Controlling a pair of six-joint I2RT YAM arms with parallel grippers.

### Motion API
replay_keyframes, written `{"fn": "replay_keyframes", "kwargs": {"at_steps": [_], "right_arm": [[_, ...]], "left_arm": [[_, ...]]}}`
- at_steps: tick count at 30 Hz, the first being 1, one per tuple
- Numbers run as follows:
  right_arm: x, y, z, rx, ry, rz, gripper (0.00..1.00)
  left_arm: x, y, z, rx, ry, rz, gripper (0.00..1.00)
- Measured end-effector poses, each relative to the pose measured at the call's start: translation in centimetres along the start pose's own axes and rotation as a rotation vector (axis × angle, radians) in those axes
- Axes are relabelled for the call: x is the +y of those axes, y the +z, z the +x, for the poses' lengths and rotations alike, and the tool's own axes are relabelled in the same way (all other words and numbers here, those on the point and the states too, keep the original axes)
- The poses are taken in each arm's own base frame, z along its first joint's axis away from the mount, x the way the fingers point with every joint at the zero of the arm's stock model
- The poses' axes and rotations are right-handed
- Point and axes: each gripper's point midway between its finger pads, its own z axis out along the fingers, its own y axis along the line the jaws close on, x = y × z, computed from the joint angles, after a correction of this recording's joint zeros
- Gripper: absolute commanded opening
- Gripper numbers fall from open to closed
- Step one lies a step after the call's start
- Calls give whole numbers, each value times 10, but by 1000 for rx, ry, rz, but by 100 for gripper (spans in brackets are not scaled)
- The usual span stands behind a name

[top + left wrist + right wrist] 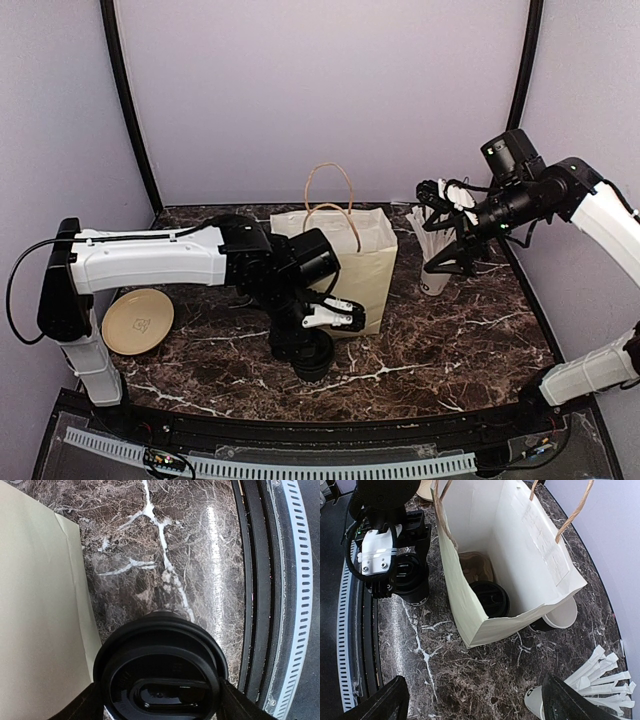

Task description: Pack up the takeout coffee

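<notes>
Left end effector [160,694] straddles the lidded coffee cup [160,652] between its fingers; grip perhaps incomplete, I cannot tell; squeeze evenly, lift straight above the bag [375,255] rim; right end effector [475,700] released.

Here is the counter [450,340]: dark brown marble, shot through with white veins. Behind the counter rises a flat back wall [320,90], pale lilac-grey. Left of the counter stands a side wall [60,120] in the same tone, and right of it stands another [590,90]. At the counter's far corners two black struts climb out of view, the left strut [128,110] and the right strut [523,70], both leaning a little. Along the counter's near edge curves a black rim [300,428], and just outside that runs a white slotted strip [300,469]. The light is soft and even. A pale sheen [215,555] lies on the counter close to the rim.
</notes>
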Motion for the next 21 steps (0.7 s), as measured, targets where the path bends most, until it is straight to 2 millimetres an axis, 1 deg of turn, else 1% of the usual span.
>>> {"fn": "replay_keyframes", "kwargs": {"at_steps": [5, 9, 12, 18, 21], "right_arm": [[0, 0, 0, 0, 0, 0, 93], [0, 0, 0, 0, 0, 0, 93], [0, 0, 0, 0, 1, -1, 93], [-4, 0, -5, -5, 0, 3, 92], [-10, -3, -10, -7, 7, 26, 90]], "left_arm": [[-2, 0, -1, 7, 15, -14, 75], [-4, 1, -2, 14, 28, -26, 79], [-6, 1, -4, 15, 41, -38, 78], [-5, 1, -5, 17, 53, -54, 69], [-5, 0, -5, 18, 54, -55, 64]]}}
